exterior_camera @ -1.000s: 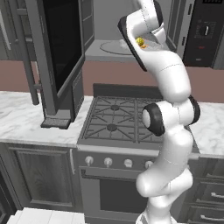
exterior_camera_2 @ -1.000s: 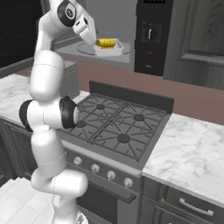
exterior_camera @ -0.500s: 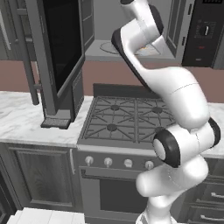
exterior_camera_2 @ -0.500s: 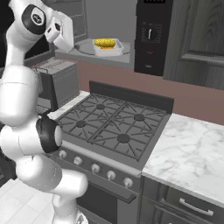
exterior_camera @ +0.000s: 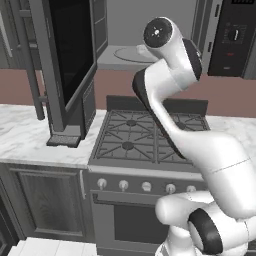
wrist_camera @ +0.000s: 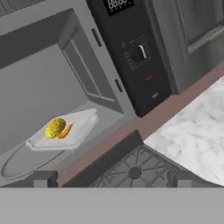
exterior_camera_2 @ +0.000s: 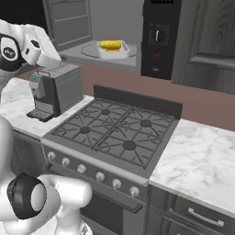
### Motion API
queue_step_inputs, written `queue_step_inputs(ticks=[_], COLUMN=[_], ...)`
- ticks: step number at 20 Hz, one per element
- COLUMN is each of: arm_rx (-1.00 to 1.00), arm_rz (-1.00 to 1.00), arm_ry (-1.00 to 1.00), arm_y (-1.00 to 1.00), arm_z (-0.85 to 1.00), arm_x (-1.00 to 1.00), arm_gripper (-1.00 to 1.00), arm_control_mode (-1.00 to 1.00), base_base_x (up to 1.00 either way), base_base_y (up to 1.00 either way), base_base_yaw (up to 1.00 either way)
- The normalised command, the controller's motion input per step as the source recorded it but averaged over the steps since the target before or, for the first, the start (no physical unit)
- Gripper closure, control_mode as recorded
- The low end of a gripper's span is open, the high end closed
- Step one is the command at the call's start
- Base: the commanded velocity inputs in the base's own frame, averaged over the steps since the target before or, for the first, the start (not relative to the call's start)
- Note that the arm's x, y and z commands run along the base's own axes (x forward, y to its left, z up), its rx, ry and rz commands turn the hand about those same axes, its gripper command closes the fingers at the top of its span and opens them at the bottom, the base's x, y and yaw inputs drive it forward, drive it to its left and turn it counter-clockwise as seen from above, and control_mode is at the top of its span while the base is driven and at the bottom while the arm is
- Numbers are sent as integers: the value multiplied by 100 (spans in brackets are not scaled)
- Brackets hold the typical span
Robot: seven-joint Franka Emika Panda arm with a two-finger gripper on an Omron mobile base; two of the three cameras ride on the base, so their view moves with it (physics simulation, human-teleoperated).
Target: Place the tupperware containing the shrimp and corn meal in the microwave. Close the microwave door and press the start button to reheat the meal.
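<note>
The microwave is occupying the upper centre of the right base view, cavity open, control panel with dial at its right. The microwave door is hanging wide at upper left of the left base view, so the opening is free for loading and closing is not yet done. The tupperware is sitting on the turntable inside, lower left of the hand view, nothing touching it. The shrimp and corn meal is heaped toward its left side. The gripper is standing well apart, jaws spread fully, holding nothing; likely free to reach for the door.
</note>
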Motion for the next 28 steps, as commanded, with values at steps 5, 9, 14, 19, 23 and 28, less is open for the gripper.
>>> queue_step_inputs(ticks=[5, 9, 14, 19, 23, 28], arm_rx=[-57, -67, -76, -75, -69, -55], arm_rz=[52, 48, 29, 7, 0, -2], arm_ry=[8, 15, 22, 17, 10, -10], arm_y=[24, 43, 75, 74, 73, 65], arm_z=[6, 15, 19, 2, 3, -1], arm_x=[-89, -79, -55, -42, -34, -19], arm_gripper=[-100, -100, -100, -100, -100, -100], arm_control_mode=[-100, -100, -100, -100, -100, -100], base_base_x=[0, 0, 0, 0, 0, 0], base_base_y=[0, 0, 0, 0, 0, 0], base_base_yaw=[0, 0, 0, 0, 0, 0])
